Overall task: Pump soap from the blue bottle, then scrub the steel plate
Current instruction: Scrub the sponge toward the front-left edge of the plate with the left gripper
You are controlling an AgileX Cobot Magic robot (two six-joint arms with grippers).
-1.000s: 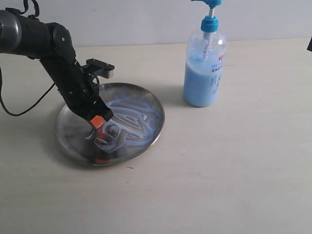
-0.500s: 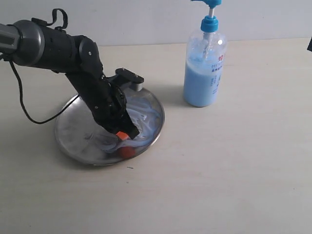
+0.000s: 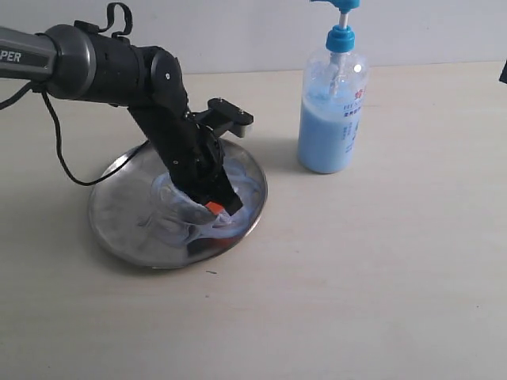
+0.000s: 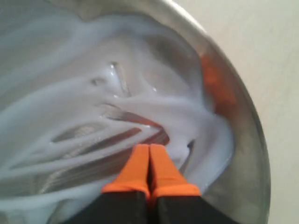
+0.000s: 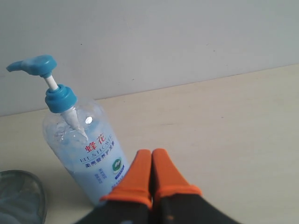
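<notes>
The pale, matte surface [image 3: 380,277] carries everything here. Largest on it is the steel plate [image 3: 107,226] — round, shallow and shiny, with a raised rim, lying flat on the left side. Its near-left part is dull grey metal with faint smears, while the half toward the bottle is coated.

The black left arm [image 3: 119,67] reaches in from the left and slants down over the plate.

The blue bottle [image 3: 331,119] stands upright to the right of the plate, near it but not touching. It is a clear cylinder, a good part filled with light-blue liquid, with a bright blue collar and pump head on a white stem and a red-and-green printed label. Nothing touches it.

The soap [image 4: 70,107] lies in the plate as a pale, whitish-blue creamy film, dragged into curved streaks with bare metal showing between them, and it thickens toward the rim nearest the bottle.

The left end effector [image 3: 215,207] has its orange tips pressed tight together, gripping nothing, and planted in the soap on the plate's right half, close to the rim.

The right end effector [image 5: 152,151] is likewise fully closed and empty — its wrist camera looks past the tips to the bottle, which stands beyond them.
</notes>
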